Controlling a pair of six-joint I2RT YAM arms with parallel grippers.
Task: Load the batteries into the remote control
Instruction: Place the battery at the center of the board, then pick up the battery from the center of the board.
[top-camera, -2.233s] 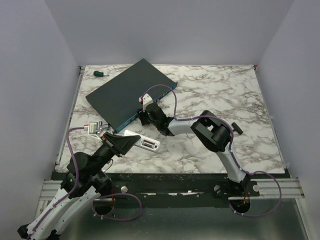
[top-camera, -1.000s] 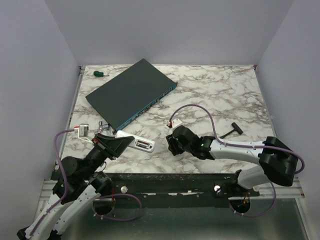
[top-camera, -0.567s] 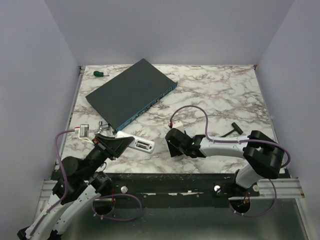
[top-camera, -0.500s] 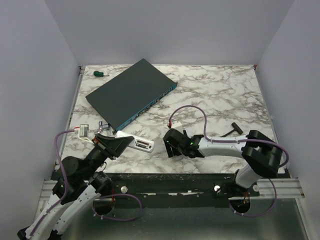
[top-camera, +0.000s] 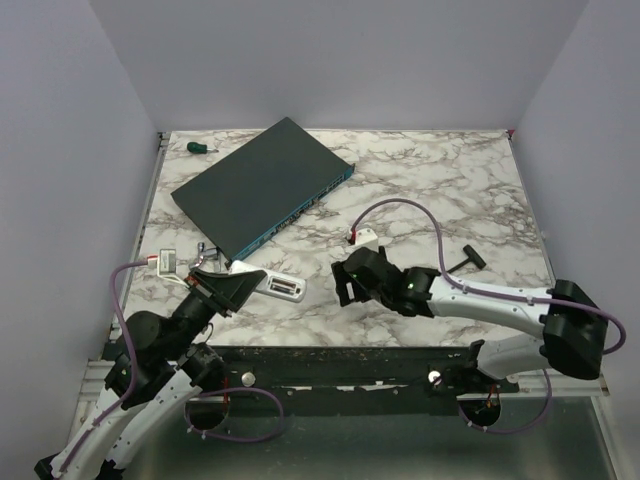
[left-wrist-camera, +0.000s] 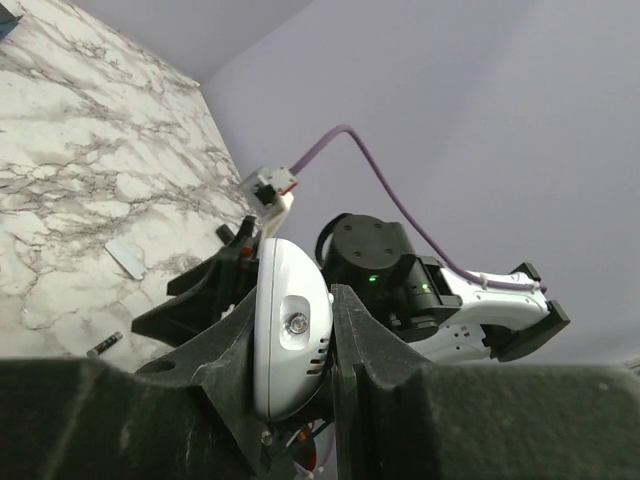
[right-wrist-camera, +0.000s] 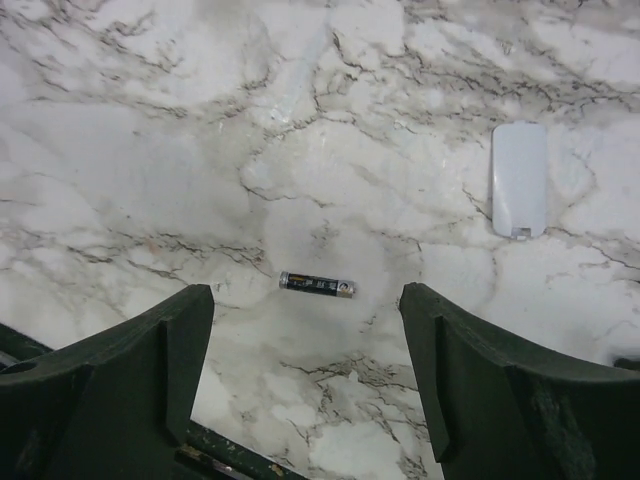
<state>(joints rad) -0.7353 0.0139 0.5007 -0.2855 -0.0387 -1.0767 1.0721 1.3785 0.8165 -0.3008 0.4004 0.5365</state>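
The left gripper (top-camera: 232, 287) is squeezed tight on the remote control (left-wrist-camera: 292, 330), at 9 o'clock from the right gripper (top-camera: 345, 285). That one's fingers are spread wide over a battery (right-wrist-camera: 316, 284), with a white lid (right-wrist-camera: 520, 180) at 2 o'clock. This looks like the pick-up step. Next it should drop down and pinch the battery.

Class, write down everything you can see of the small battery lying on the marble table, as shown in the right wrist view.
The battery is a small slim cylinder with a dark wrapper, pale print too small to read and lighter ends. It lies flat on its side on the marble table, crosswise in the right wrist view, framed between the wide-open fingers of the right gripper. Nothing touches it; the white cover lies well apart.
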